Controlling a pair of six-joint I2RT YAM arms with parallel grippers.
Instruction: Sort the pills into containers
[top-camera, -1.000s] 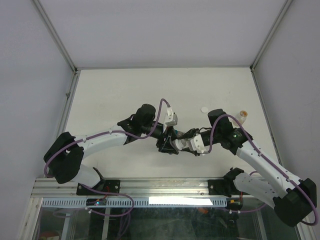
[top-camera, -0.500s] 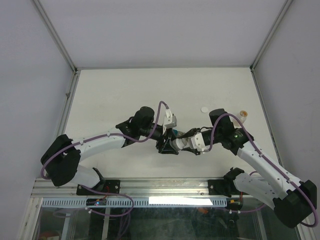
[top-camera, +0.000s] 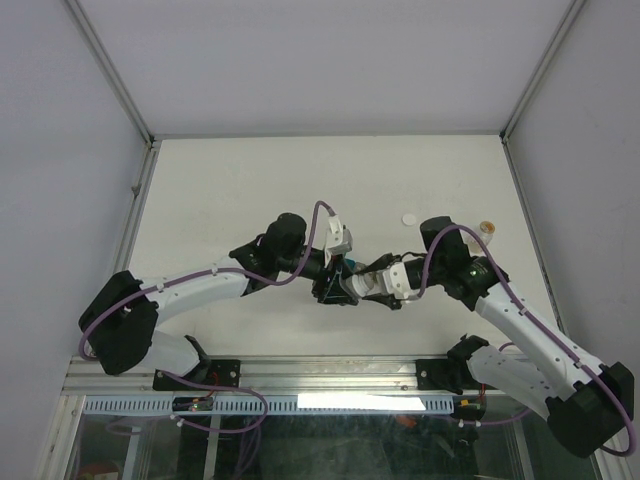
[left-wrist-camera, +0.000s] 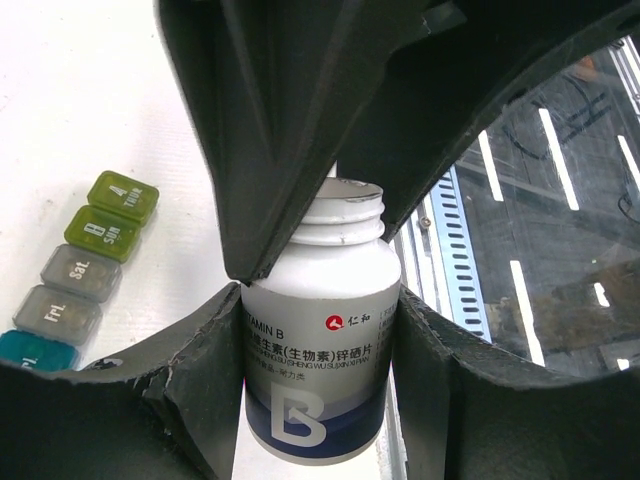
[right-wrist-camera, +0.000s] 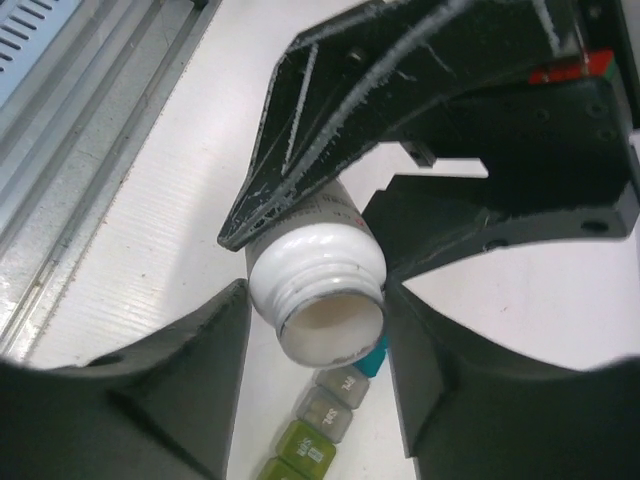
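Note:
My left gripper (left-wrist-camera: 318, 325) is shut on a white vitamin B bottle (left-wrist-camera: 320, 380) with a blue band and holds it off the table, uncapped. My right gripper (right-wrist-camera: 315, 300) is open around the bottle's threaded neck (right-wrist-camera: 318, 275); one finger touches it and the other stands just clear. In the top view both grippers meet at the table's middle front, left (top-camera: 330, 280) and right (top-camera: 352, 284). The containers, a strip of teal, grey and yellow-green lidded cubes (left-wrist-camera: 85, 265), lie on the table beside and under the bottle; they also show in the right wrist view (right-wrist-camera: 325, 420). No pills show.
A small white round disc (top-camera: 410, 217) lies on the table behind the right arm. A small orange-topped item (top-camera: 487, 229) stands near the right wall. The metal rail of the table's front edge (right-wrist-camera: 60, 150) runs close by the grippers.
Both grippers have stayed joined at the bottle. The left arm's elbow has shifted slightly left and the pair has edged a little toward the back.

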